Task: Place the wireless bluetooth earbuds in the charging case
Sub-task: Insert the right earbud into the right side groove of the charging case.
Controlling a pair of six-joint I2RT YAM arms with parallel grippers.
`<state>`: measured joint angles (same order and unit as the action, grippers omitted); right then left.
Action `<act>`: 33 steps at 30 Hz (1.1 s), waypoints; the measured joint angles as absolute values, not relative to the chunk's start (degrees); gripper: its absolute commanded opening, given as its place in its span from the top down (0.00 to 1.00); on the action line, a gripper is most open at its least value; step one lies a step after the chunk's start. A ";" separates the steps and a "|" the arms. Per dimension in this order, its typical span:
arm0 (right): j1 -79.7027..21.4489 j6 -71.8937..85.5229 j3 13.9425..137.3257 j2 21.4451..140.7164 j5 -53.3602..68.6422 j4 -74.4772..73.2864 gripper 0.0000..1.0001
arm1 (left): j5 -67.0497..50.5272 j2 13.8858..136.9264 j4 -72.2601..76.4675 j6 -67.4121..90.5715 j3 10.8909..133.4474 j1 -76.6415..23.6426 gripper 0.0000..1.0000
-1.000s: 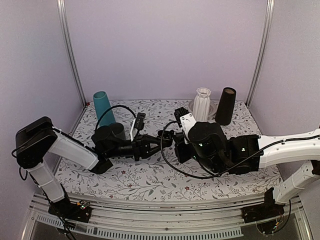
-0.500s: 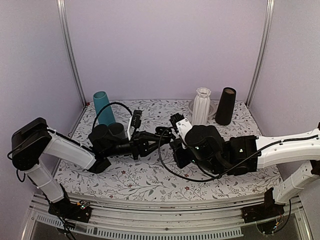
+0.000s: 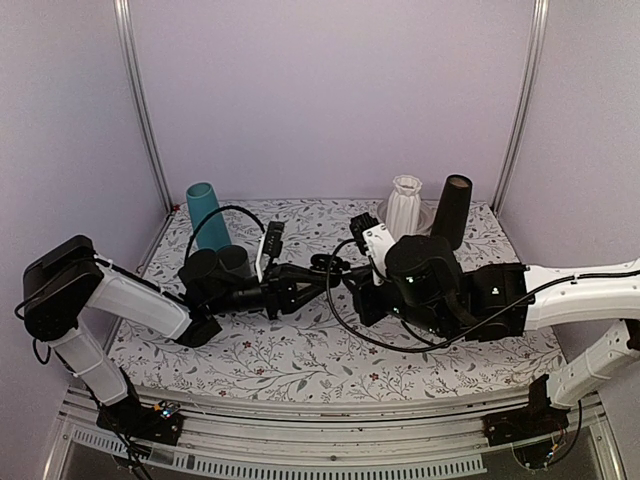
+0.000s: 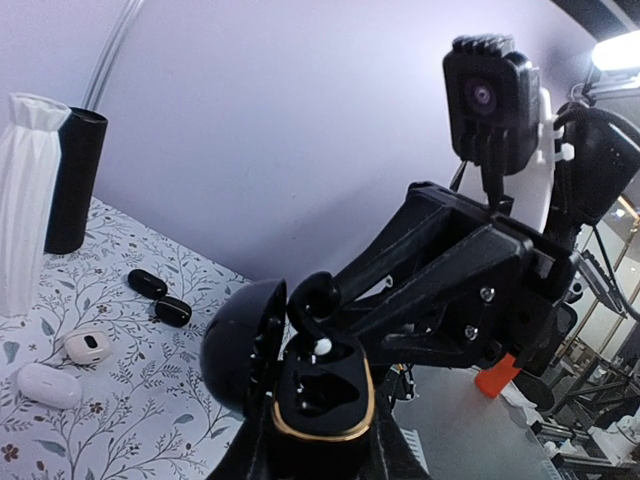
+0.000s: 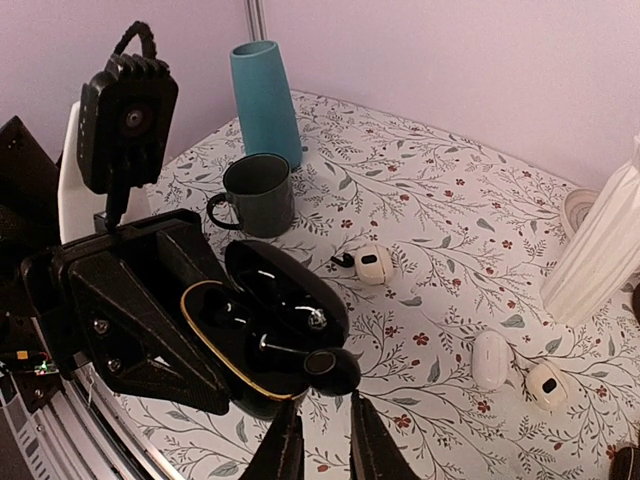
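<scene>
Left hand [image 4: 321,432] clamped on open charging case [image 4: 318,398], held above worktop [image 3: 300,355] centre. Earbud [image 5: 333,371] at case mouth, by right hand [image 5: 322,410] tips; fingers nearly together, grip cannot tell

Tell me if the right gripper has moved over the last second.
Yes. In the top view the right gripper first slid left, away from the white vase, then drew back right towards it.

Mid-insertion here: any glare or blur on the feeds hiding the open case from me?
Left wrist: charging case sharp, gold rim clear, though a bright light flares top right. Right wrist: small highlights on the glossy lid, right tool dark and soft at the bottom. Top external: evenly lit, but the black case vanishes among the black arms.
</scene>
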<state>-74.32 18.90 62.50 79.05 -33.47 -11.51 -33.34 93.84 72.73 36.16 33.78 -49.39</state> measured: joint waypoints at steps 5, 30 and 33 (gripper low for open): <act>-74.08 18.85 62.50 78.72 -33.26 -11.09 0.83 | -33.43 93.84 72.18 36.16 33.78 -49.36 1.00; -71.46 22.92 62.50 78.54 -26.06 -9.39 0.75 | -34.20 94.65 72.49 36.10 33.76 -49.45 1.00; -71.26 24.67 62.63 78.54 -25.10 -9.41 0.72 | -34.15 94.63 73.25 35.94 33.76 -49.50 1.00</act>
<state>-71.26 24.67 62.63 78.54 -25.10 -9.41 -34.15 94.63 73.25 35.94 33.76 -49.50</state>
